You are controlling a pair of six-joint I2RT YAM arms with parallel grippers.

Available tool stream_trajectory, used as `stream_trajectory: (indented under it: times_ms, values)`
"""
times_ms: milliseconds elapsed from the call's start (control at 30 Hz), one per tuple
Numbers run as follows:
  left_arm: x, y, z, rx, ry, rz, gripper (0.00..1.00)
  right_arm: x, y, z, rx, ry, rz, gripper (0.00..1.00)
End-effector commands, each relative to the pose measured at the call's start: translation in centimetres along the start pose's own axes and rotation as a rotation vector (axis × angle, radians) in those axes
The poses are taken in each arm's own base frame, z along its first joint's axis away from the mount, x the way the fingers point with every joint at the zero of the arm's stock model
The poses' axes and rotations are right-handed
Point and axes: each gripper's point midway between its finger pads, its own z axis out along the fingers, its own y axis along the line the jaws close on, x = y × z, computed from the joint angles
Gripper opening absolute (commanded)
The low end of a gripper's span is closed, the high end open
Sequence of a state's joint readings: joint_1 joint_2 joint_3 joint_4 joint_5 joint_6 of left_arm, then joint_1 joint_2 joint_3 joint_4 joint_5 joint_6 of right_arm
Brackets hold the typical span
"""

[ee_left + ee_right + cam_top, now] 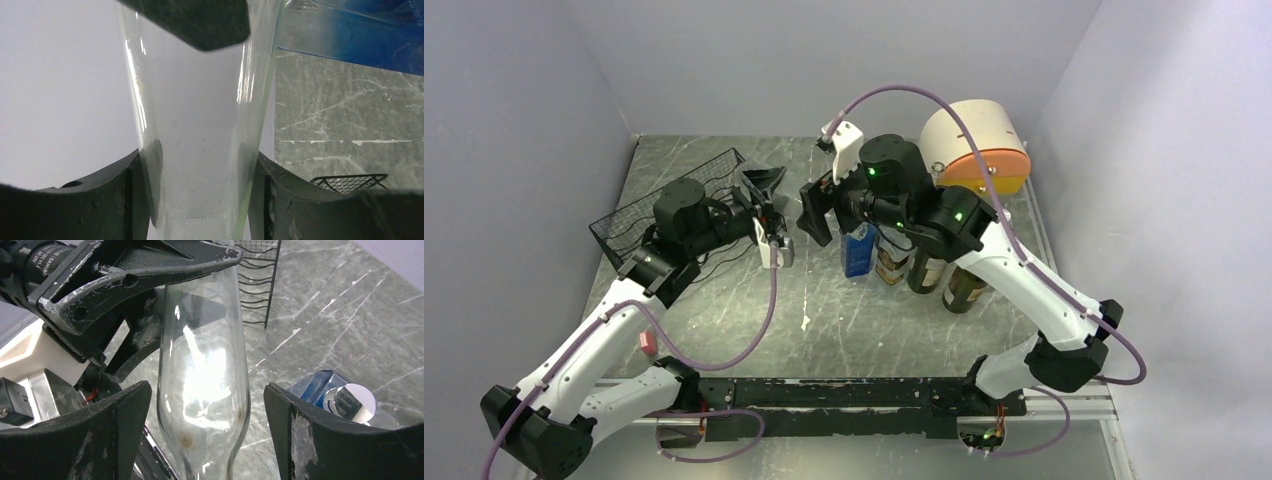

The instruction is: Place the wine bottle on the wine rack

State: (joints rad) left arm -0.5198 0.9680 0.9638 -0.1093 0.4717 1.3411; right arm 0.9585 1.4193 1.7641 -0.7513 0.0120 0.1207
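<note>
Two grippers meet over the middle of the desk, somewhat toward its far edge. The left gripper [200, 170] is clamped on the wine bottle [205, 355], a clear glass one, with both fingers pressed against the glass. The right gripper [207, 395] straddles that bottle with its jaws spread, a sliver of room showing on each side and neither finger touching it. How the bottle tilts cannot be told.

The wine rack [639, 215] stands at the far-left corner, close along the left wall and just beside the left wrist. Just right of the grippers, a blue bottle [859, 250] and a row of dark bottles [924, 270] crowd together. A cream-and-orange drum box [974, 145] sits behind them near the far-right corner. Bare desk [844, 330] lies open between the grippers and the near edge.
</note>
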Motion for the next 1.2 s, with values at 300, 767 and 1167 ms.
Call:
stream_trajectory:
  times_ms: [300,767,1167]
  values:
    - [-2.2,4.6,-0.3,-0.131,-0.075,0.115,0.08,2.1,0.5,1.7,-0.039,0.093,-0.033,0.53]
    - [-2.0,2.4,-0.8,-0.077,-0.061,-0.04,0.95,-0.9,-1.2,0.6,0.072,-0.069,0.028,0.0]
    - [-5.2,3.2,-5.9,-0.14,-0.096,-0.314,0.96,0.3,-1.3,2.1,0.077,-0.119,0.096,0.0]
